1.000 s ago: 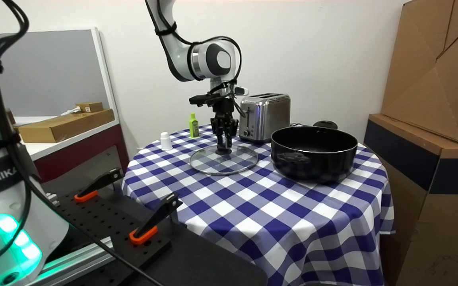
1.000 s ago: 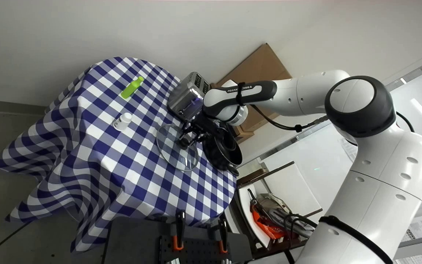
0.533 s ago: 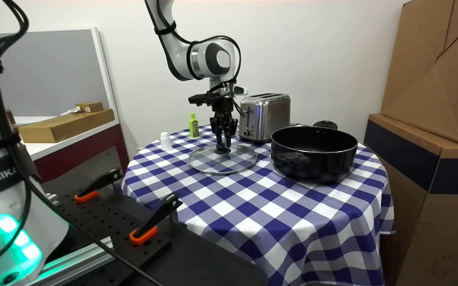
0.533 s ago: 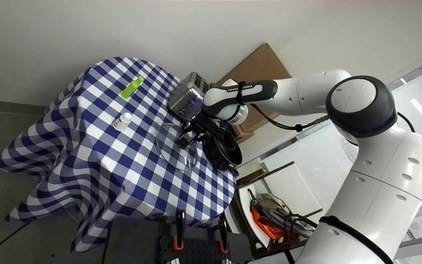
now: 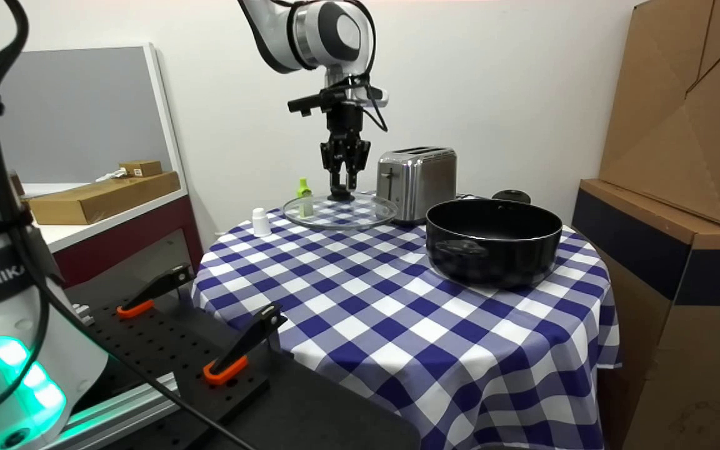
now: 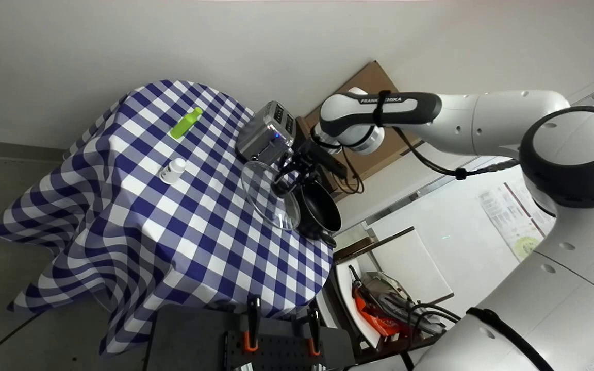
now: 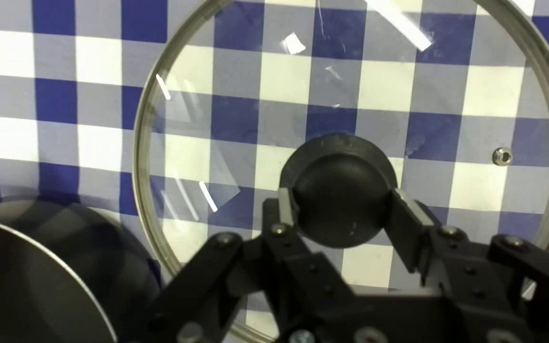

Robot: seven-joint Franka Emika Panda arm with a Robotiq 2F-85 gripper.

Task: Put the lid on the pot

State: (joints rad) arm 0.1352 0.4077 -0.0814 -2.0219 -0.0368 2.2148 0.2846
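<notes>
The lid is a round glass disc with a metal rim and dark knob. It hangs level above the tablecloth in an exterior view (image 5: 335,219), and shows in another exterior view (image 6: 262,193) and the wrist view (image 7: 331,90). My gripper (image 5: 343,186) is shut on its knob, with a finger on either side in the wrist view (image 7: 343,202). The black pot (image 5: 491,259) stands open on the table, to the right of the lid in that view. It also shows beyond the lid in an exterior view (image 6: 320,208) and at lower left in the wrist view (image 7: 122,257).
A silver toaster (image 5: 417,184) stands close behind the lid, near the pot; it also shows in an exterior view (image 6: 263,136). A green bottle (image 6: 186,122) and a white bottle (image 6: 173,171) stand on the checked table. Cardboard boxes (image 5: 679,125) stand beyond the pot.
My gripper has risen with the lid held by its knob. The lid has left the tablecloth and shifted slightly left in an exterior view. The pot, toaster and bottles have not moved.
</notes>
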